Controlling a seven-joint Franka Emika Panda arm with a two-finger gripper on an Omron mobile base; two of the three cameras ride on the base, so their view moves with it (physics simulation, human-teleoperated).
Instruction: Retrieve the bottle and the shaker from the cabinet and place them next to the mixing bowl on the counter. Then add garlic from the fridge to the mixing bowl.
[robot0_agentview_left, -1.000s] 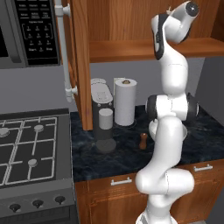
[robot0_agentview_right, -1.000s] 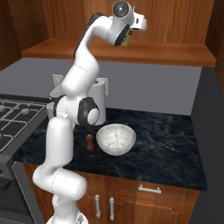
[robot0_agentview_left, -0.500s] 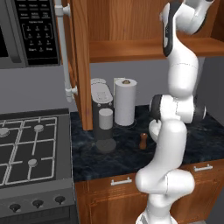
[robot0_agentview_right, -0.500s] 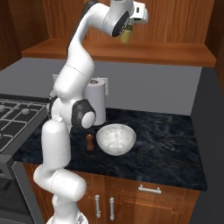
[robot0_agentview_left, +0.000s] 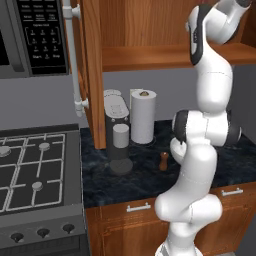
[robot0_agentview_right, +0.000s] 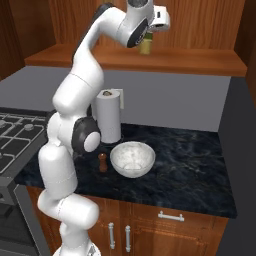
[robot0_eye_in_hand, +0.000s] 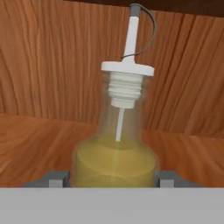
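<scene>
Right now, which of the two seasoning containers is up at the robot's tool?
The clear glass bottle of yellow oil, between the tool's fingertips in the cabinet. The small brown wooden shaker stands on the counter beside the bowl.

Open counter (robot0_agentview_right: 195, 165) right of mixing bowl (robot0_agentview_right: 132, 159).

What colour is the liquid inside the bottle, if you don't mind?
Pale yellow, under a white pourer cap; the bottle shows best in the hand view.

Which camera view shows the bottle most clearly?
The hand view: the bottle stands close between the fingertips, showing yellow liquid and white spout. The right base view shows it small beneath the hand.
</scene>
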